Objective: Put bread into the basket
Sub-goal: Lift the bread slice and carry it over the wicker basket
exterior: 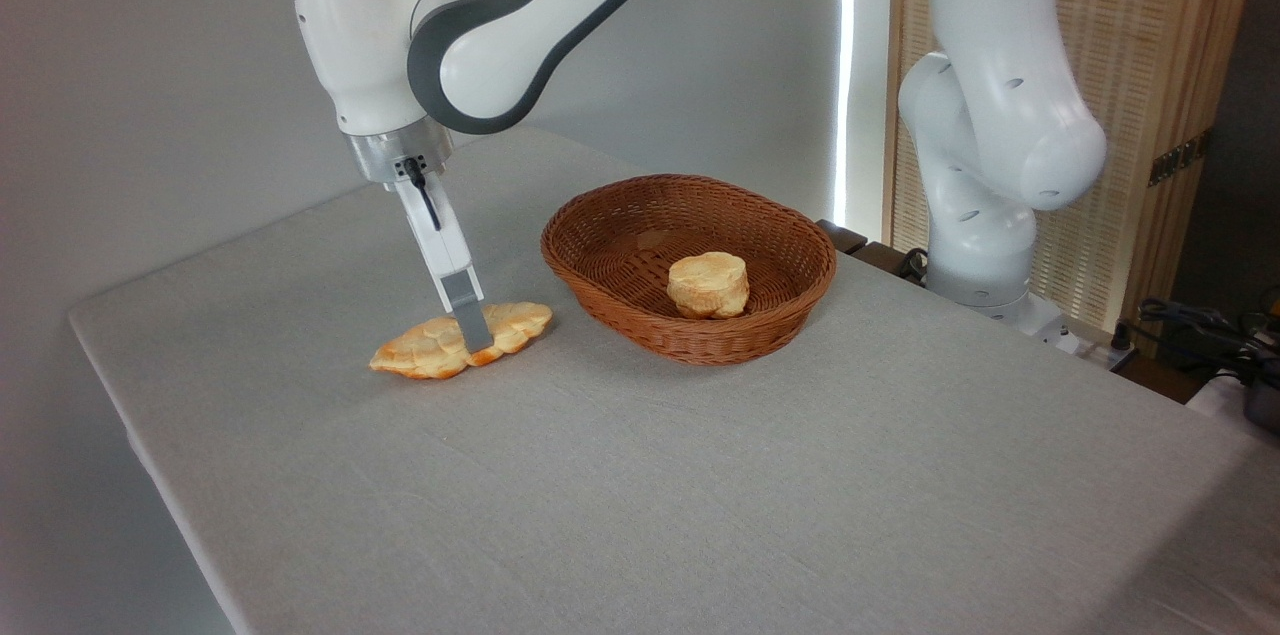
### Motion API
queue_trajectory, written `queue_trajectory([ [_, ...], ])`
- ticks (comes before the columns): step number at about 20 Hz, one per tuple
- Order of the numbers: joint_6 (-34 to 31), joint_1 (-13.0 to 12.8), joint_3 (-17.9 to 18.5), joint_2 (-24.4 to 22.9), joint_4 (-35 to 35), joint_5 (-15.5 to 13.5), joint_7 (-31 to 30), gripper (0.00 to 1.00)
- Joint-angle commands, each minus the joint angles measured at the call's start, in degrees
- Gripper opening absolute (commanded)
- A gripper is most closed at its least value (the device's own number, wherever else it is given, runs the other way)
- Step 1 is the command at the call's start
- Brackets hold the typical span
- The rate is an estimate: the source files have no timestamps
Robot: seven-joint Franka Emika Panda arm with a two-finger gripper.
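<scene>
- The surface (640, 475), covered in a grey cloth, lay nearest the camera.
- At left, the bread (440, 347) lay flat on the surface, just beside the basket and outside it.
- The tool (472, 330) reached down at the bread's middle; one grey finger crossed its near side, the other was hidden, so how far it stood open could not be told.
- Further right, the basket (600, 290) held a small round bun (708, 284).
</scene>
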Motion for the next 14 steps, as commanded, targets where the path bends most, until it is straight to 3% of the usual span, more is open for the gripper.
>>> queue_trajectory([
  [1,1.3,0.1,0.3,-2.5,0.1,0.6,-0.4,0.39],
  [6,-1.2,0.1,0.3,-7.8,0.1,0.4,-7.8,0.4],
  [8,-5.3,0.1,0.3,-9.9,0.1,0.3,-8.9,0.42],
  [11,-12.3,0.2,0.8,-14.2,0.0,-2.5,-9.3,0.44],
  [12,-15.3,0.2,0.8,-15.2,0.0,-3.2,-10.0,0.5],
  [14,-20.8,0.1,0.3,-16.2,0.0,-3.6,-11.7,0.52],
])
